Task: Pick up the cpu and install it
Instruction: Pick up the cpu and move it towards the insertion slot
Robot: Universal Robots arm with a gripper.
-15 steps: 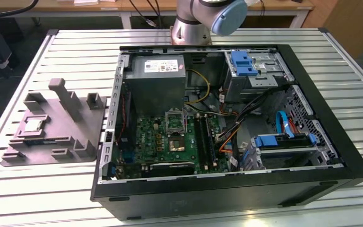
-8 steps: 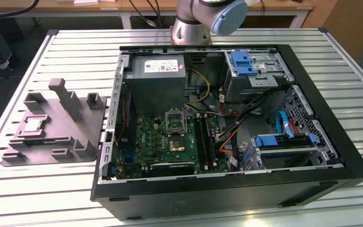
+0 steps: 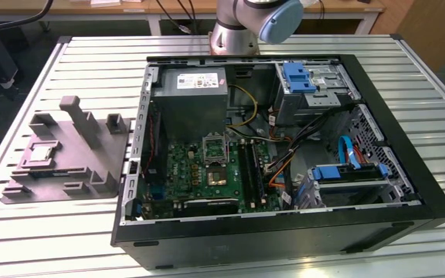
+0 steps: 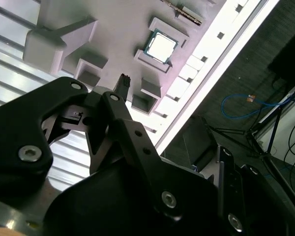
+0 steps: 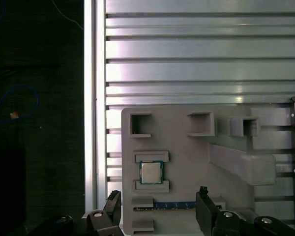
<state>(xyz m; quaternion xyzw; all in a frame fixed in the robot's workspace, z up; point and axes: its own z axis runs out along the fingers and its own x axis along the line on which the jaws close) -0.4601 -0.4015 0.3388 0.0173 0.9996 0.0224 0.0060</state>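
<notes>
The black metal pincer is partly open and empty over the small silver square cpu in its grey plastic holder block; coming down crooked, it might bump the walls.

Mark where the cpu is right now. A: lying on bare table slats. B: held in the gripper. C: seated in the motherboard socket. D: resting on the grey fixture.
D: the cpu lies between raised blocks on the grey fixture, the open gripper apart from it.
</notes>
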